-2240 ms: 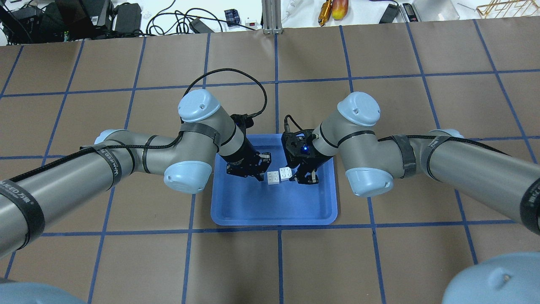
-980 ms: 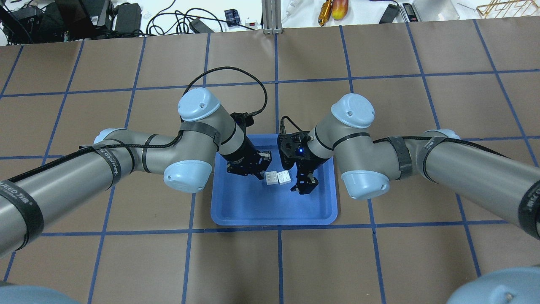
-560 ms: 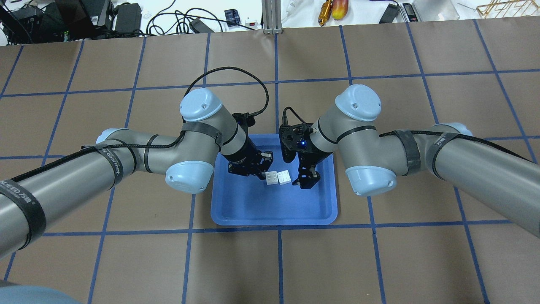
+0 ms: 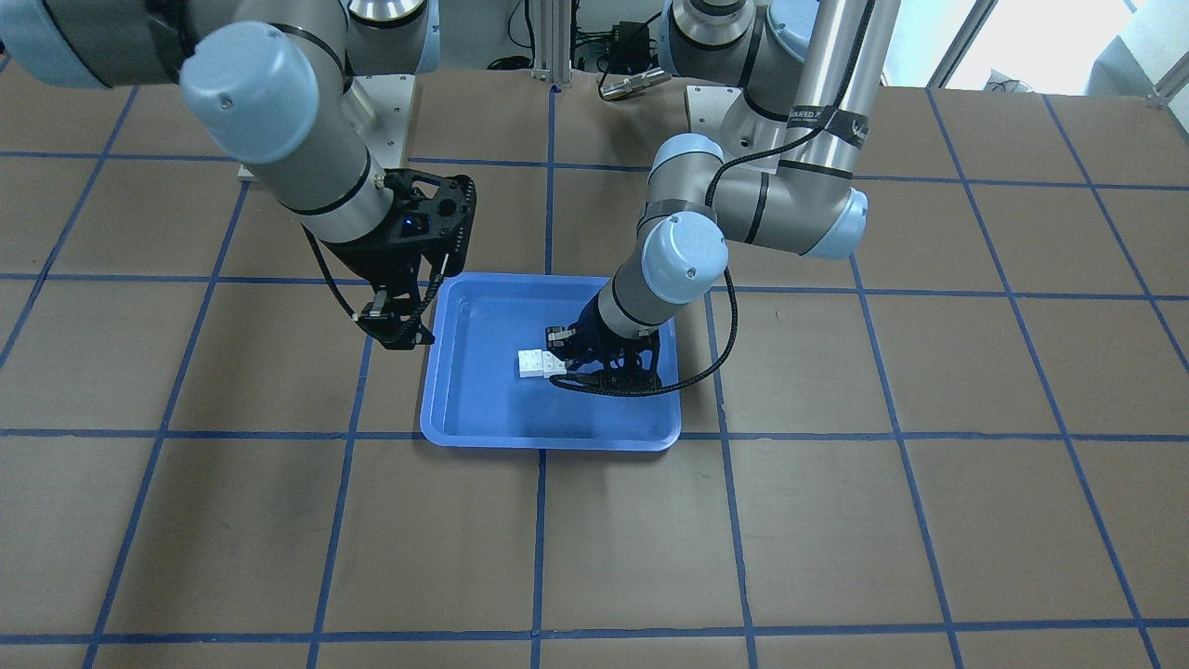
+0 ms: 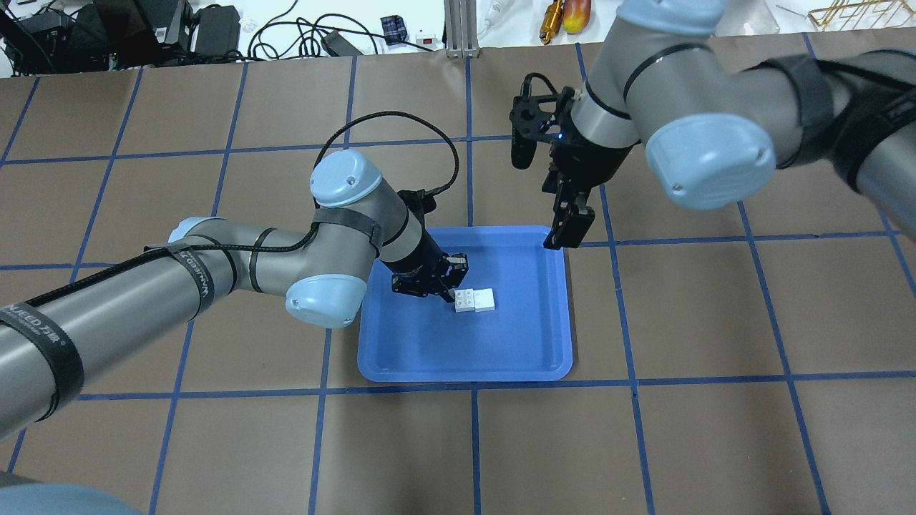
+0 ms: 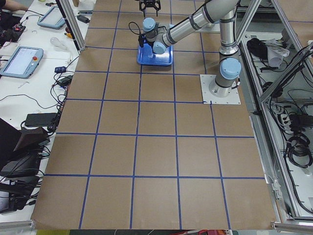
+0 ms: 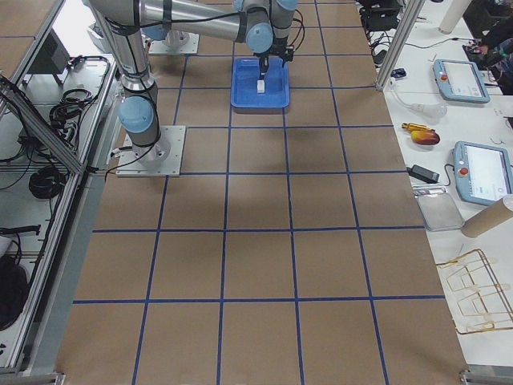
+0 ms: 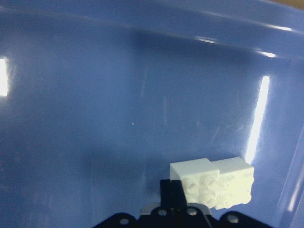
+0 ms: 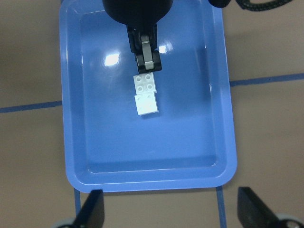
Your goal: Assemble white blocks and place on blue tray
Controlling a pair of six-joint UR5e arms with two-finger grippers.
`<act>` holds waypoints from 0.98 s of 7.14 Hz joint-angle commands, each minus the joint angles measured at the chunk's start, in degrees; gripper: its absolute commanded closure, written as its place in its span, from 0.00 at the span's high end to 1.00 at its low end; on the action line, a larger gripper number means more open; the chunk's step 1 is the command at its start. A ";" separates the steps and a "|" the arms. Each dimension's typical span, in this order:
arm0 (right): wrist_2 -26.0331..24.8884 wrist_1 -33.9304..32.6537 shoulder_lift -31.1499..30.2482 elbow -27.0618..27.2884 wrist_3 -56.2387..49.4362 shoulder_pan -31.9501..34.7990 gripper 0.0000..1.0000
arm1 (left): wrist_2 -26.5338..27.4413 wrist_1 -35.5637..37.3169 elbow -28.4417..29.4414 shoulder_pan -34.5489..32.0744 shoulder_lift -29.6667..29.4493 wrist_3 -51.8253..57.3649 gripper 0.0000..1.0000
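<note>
Two white blocks [image 5: 474, 300] sit joined side by side, studs up, in the middle of the blue tray [image 5: 465, 350]. They also show in the front view [image 4: 540, 364] and in both wrist views [image 9: 146, 95] [image 8: 213, 183]. My left gripper [image 5: 451, 290] is low in the tray, its fingers [image 9: 148, 64] close together and pressed against the edge of the nearer block. My right gripper [image 5: 567, 232] is open and empty. It is raised over the tray's far right corner, well clear of the blocks.
The table is covered in brown paper with a blue tape grid. My left arm's black cable [image 5: 393, 121] loops above the tray's far side. Cables, adapters and tools [image 5: 215, 28] lie on the bench beyond the far edge.
My right gripper has let go of its block, risen and pulled back to the tray's far right corner. The two blocks went from slightly apart to joined, and now lie level at my left gripper.
</note>
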 commanded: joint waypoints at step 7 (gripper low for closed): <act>-13.40 17.29 -1.10 -20.08 52.21 -6.04 1.00 | 20.13 -40.97 31.23 16.78 12.40 31.49 0.57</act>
